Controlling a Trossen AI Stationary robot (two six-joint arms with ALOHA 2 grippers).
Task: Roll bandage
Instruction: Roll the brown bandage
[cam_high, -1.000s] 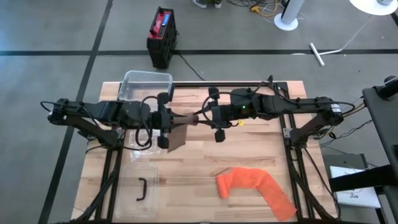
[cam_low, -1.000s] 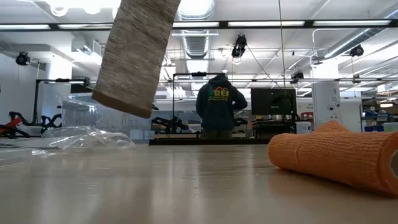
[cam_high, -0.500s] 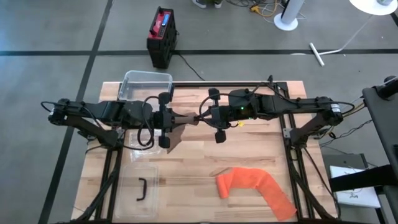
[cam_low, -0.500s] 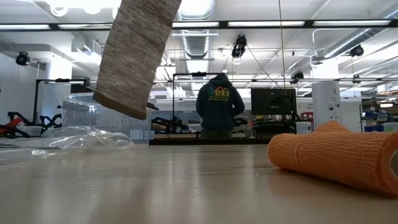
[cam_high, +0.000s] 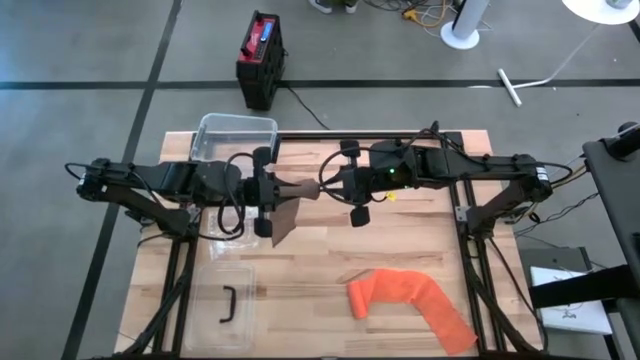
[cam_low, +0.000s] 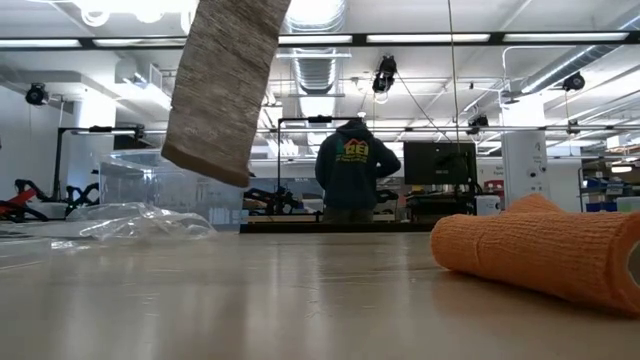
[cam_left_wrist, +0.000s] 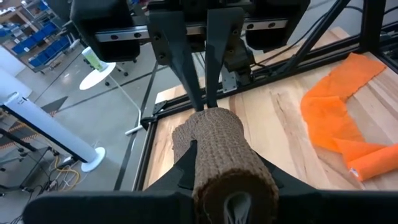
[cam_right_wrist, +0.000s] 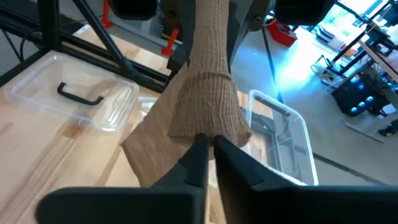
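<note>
Since a second ago, the right gripper (cam_high: 322, 189) has edged slightly toward the table's right edge, and the hanging tail of the brown bandage (cam_high: 290, 198) has swung a little, while the left gripper (cam_high: 272, 190) is staying where it was.

From above, both arms are meeting over the middle of the table (cam_high: 420, 260), nearer its far edge. The bandage is stretching between the two grippers, held clear of the wood, with a loose flap drooping toward the near edge. An orange bandage (cam_high: 408, 301) is lying near the near right corner. A clear box (cam_high: 235, 135) is sitting at the far left corner, and a clear lid (cam_high: 225, 300) with a black handle is lying by the near left corner.

At table height, the brown bandage's tail (cam_low: 222, 85) is hanging tilted, its end well above the surface. The orange bandage (cam_low: 545, 255) is resting at the right. A person (cam_low: 357, 170) in a dark hooded top is standing in the room beyond.

Through the left wrist camera, the left gripper (cam_left_wrist: 231, 180) is clamping the rolled bandage (cam_left_wrist: 224, 155) from both sides, and the right gripper's fingers (cam_left_wrist: 196, 68) are pinching its far end. The orange bandage (cam_left_wrist: 342, 118) is lying beyond.

Through the right wrist camera, the right gripper (cam_right_wrist: 208, 144) is pinching the bandage's end (cam_right_wrist: 208, 112) with its fingers nearly together. The box (cam_right_wrist: 283, 146) and lid (cam_right_wrist: 74, 96) are showing behind.
</note>
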